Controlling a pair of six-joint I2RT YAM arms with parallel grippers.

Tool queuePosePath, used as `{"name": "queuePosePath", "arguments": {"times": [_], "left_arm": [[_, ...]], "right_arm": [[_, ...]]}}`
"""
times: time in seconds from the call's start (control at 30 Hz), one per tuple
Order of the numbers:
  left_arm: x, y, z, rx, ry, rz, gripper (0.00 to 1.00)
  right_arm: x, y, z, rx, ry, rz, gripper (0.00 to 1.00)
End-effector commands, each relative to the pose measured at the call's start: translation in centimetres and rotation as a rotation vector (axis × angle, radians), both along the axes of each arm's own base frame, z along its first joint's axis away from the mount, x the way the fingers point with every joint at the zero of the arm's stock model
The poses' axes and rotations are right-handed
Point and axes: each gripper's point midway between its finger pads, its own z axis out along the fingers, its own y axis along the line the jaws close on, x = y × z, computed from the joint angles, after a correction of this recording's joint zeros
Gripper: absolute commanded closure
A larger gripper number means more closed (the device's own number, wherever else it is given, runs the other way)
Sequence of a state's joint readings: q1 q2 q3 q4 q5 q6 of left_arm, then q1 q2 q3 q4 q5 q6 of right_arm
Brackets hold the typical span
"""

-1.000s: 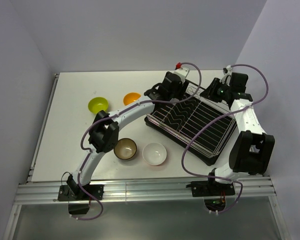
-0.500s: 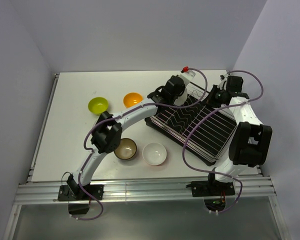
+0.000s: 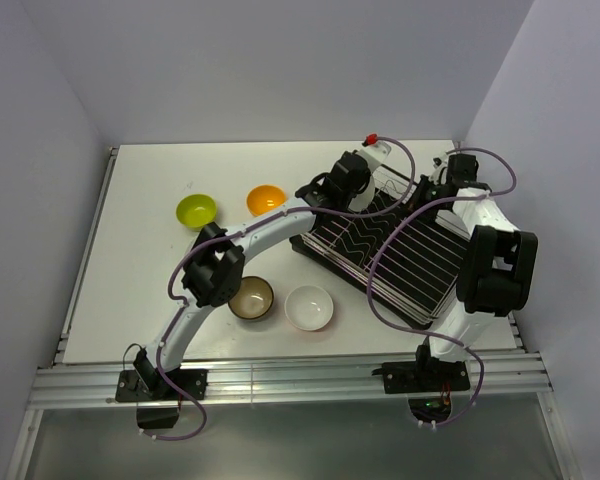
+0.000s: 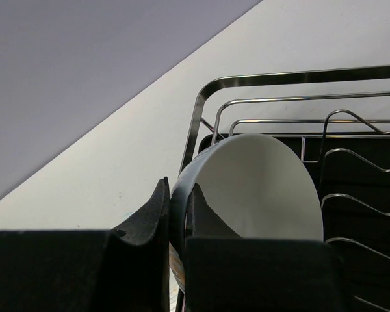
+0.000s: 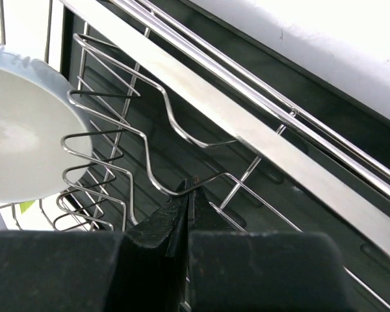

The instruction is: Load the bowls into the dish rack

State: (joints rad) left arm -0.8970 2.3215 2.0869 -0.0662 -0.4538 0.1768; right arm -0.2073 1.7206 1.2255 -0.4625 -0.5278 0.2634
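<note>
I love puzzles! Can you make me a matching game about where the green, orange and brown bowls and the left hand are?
1 green bowl
2 orange bowl
3 brown bowl
4 left hand

A shut on the held white bowl
B farthest left
C between green bowl and rack
D beside the loose white bowl

Pairs: 1-B, 2-C, 3-D, 4-A
</note>
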Motion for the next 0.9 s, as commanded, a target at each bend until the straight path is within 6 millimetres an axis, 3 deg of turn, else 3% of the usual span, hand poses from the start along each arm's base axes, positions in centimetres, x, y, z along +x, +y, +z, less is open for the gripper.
{"name": "queuePosePath", "arguments": {"times": [0.0,0.2,0.47,0.87], "left_arm": [[-2.5,-3.5,3.6,-0.190,-0.004,-0.092,1.00],[-4.3,-4.7,3.7,-0.228,0.080,-0.182,0.96],[-6.3,-6.3,3.8,-0.303,0.178,-0.277,0.73],[-8.2,-7.9,3.1,-0.356,0.272,-0.372,0.75]], "right_arm": [[2.2,-0.5,1.9,-0.024,-0.083,0.000,1.00],[2.9,-0.1,1.9,-0.018,-0.086,0.005,1.00],[2.9,0.2,1.8,-0.013,-0.083,0.009,1.00],[3.0,0.7,2.0,-0.004,-0.090,0.021,1.00]]}}
